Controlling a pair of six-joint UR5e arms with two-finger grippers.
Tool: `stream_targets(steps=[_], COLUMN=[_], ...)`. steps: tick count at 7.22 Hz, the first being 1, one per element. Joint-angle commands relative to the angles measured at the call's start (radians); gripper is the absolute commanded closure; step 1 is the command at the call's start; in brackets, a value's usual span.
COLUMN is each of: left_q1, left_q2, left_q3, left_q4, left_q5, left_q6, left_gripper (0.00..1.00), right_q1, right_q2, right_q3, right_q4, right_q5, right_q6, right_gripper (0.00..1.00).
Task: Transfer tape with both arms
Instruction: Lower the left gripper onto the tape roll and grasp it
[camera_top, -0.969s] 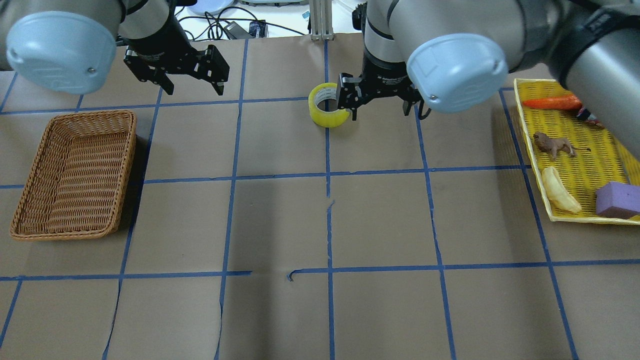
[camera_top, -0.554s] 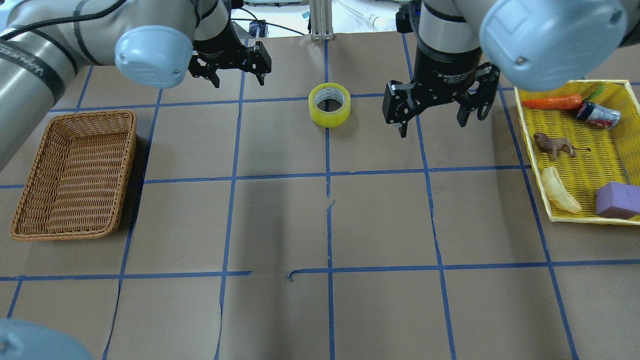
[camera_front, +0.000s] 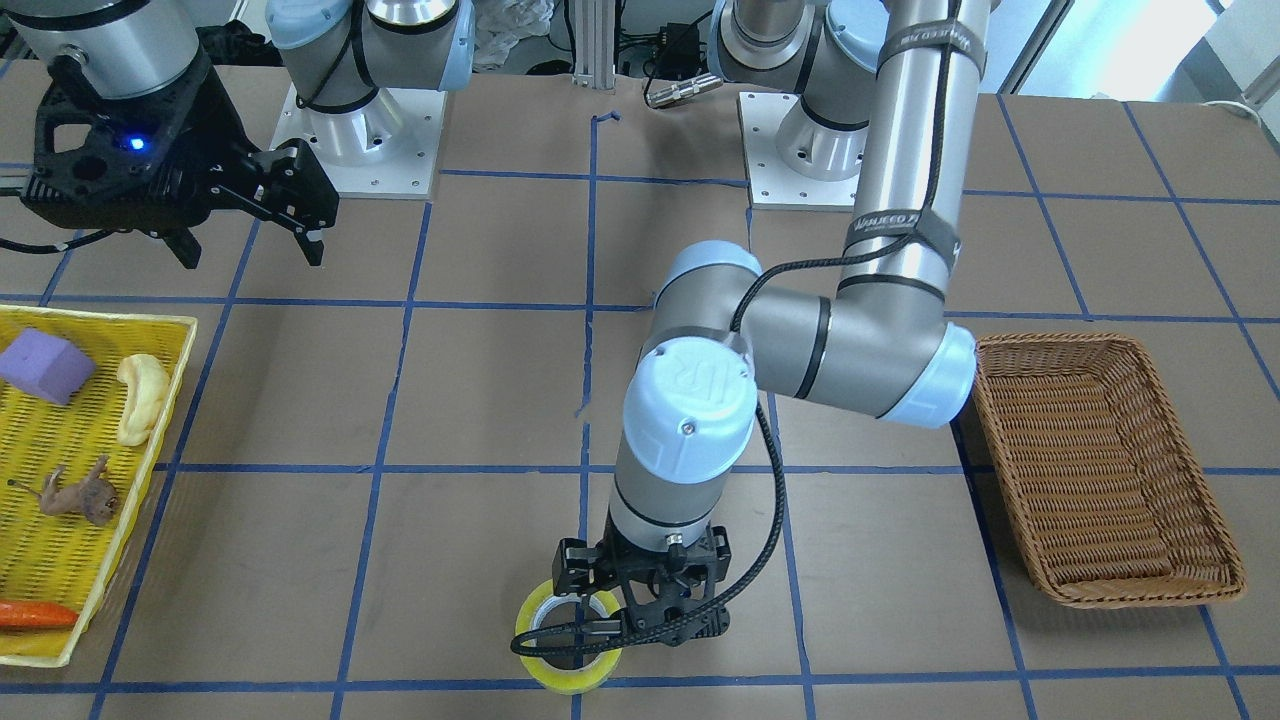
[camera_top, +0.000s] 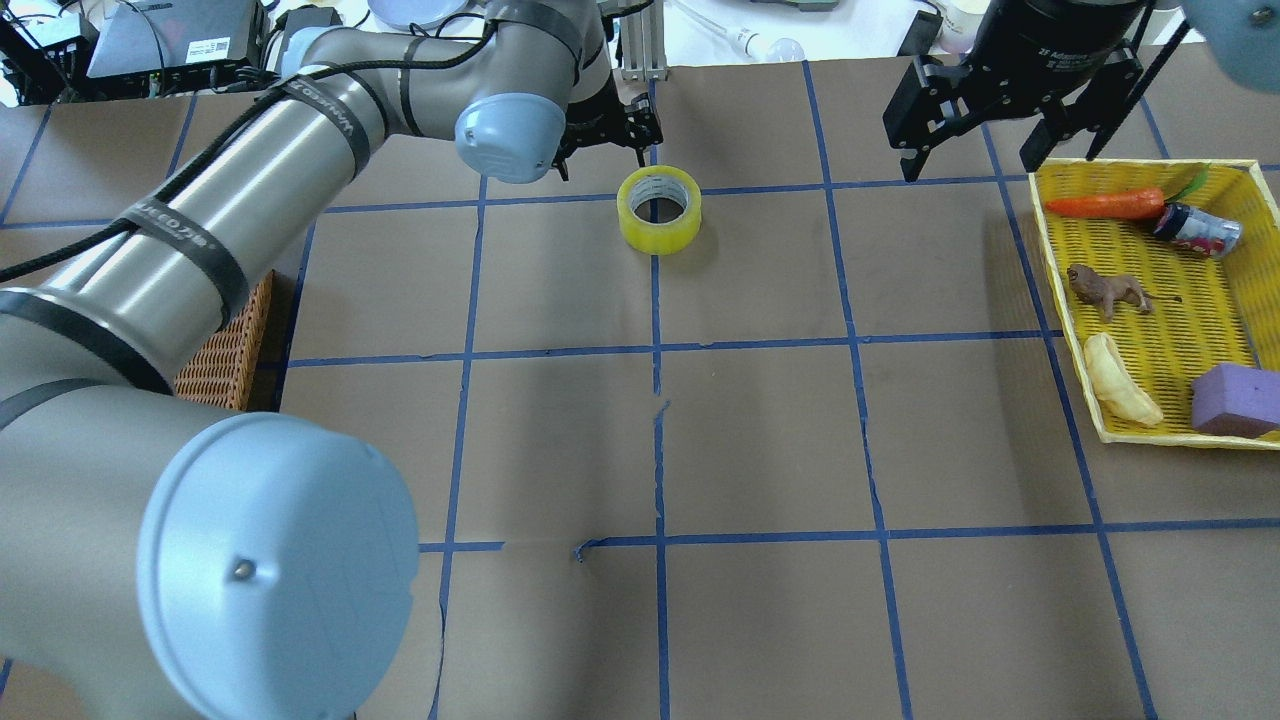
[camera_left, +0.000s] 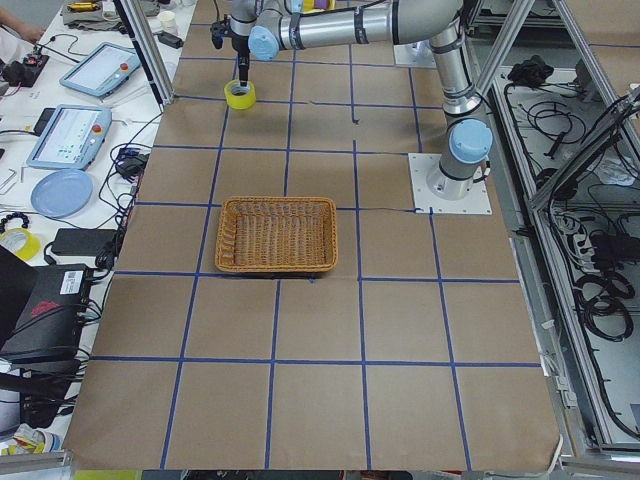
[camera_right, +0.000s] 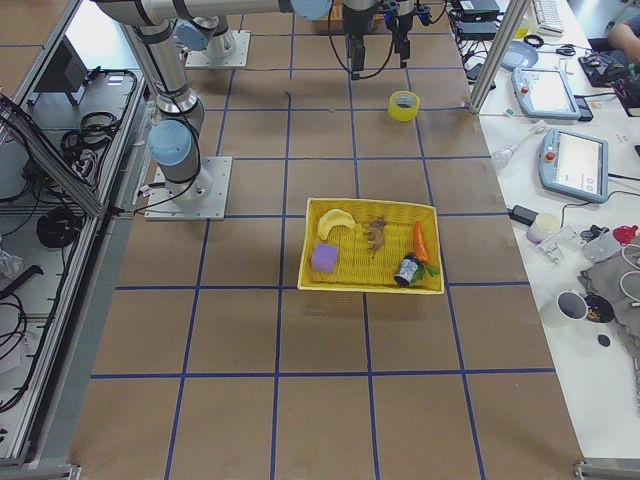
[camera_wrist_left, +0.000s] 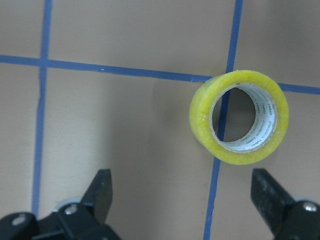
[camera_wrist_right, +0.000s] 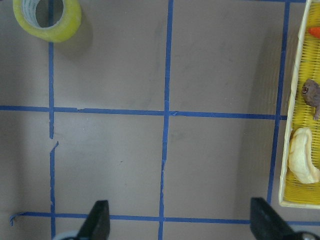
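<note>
Being left flat on the desk (camera_top: 760, 430), the tape (camera_top: 658, 209) is being passed over: the right claw (camera_top: 975, 165), spread and empty, is being drawn away toward the yellow tray (camera_top: 1170, 330), while the left claw (camera_wrist_left: 181, 185), also wide apart, is being brought in close beside it for pickup.

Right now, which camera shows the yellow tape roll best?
The left wrist view: the tape is close, whole, unobstructed. Overhead shows it whole but smaller; front-facing partly hides it behind the left gripper; the right wrist view clips it; side views show it tiny.
</note>
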Motion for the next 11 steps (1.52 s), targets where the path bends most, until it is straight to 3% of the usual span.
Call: stream_targets(steps=[1,2,3,4,6,8,9,11], left_q1=[-0.022,-0.022,-0.022,-0.022,-0.022,-0.02,-0.014,0.052], left_q2=[-0.088,-0.09,-0.109,-0.122,-0.126,-0.131,-0.117,-0.055], left_q3=[0.016,0.033,0.033,0.036,0.036,0.036,0.039,0.038], left_q4=[0.055,0.053,0.055,0.055,0.055,0.055,0.053,0.009], left_q5=[-0.001,-0.001,0.005,0.007,0.011,0.014,0.014,0.005], left_q6=[-0.007,0.001,0.001,0.066,0.09,0.094,0.096,0.116], left_gripper=[0.0,0.0,0.01,0.35,0.49,0.86,0.96,1.0], right_q1=[0.016,0.039,0.041,0.042,0.042,0.042,0.042,0.044], right_q2=[-0.002,-0.002,-0.001,-0.001,0.002,0.004,0.002,0.002], right_q3=[0.005,0.011,0.013,0.013,0.014,0.014,0.014,0.014], right_q4=[-0.039,-0.051,-0.05,-0.05,-0.052,-0.058,-0.059,-0.058], right_q5=[-0.012,-0.079,-0.068,-0.065,-0.06,-0.042,-0.042,-0.042], right_q6=[0.005,0.005,0.0,-0.001,-0.001,-0.001,-0.001,-0.001], right_gripper=[0.0,0.0,0.0,0.0,0.0,0.0,0.0,0.0])
